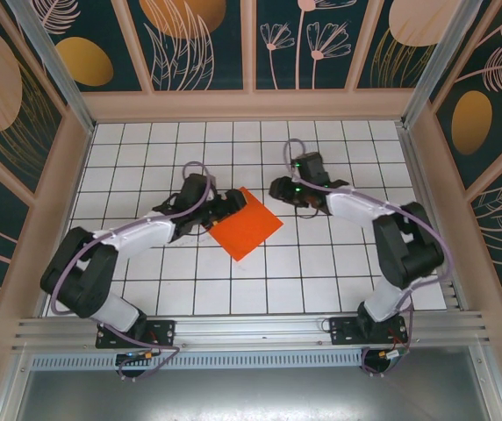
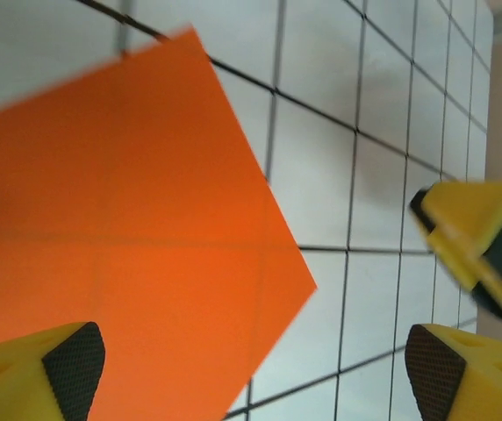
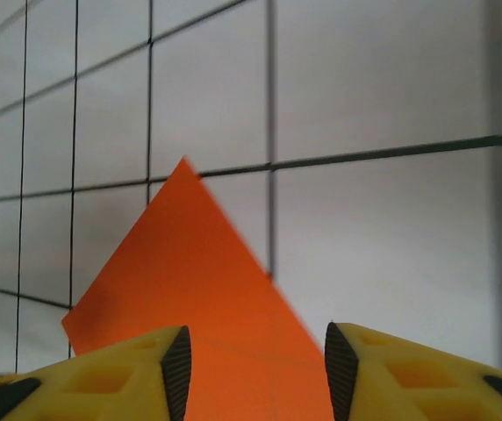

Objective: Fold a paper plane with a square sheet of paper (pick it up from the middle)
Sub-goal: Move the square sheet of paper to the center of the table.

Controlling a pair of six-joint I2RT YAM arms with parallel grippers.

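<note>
Risk: square sheet of paper (image 1: 247,224) flat on tabletop (image 1: 146,289), left end effector (image 2: 251,364) and right end effector (image 3: 254,364) both released, so off-centre pinch may skid or crumple it.

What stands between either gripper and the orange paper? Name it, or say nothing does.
Nothing visible does. The square sheet of paper lies uncovered on the table. The left gripper is open right over its edge, and the right gripper is half open close beside it, facing it.
</note>
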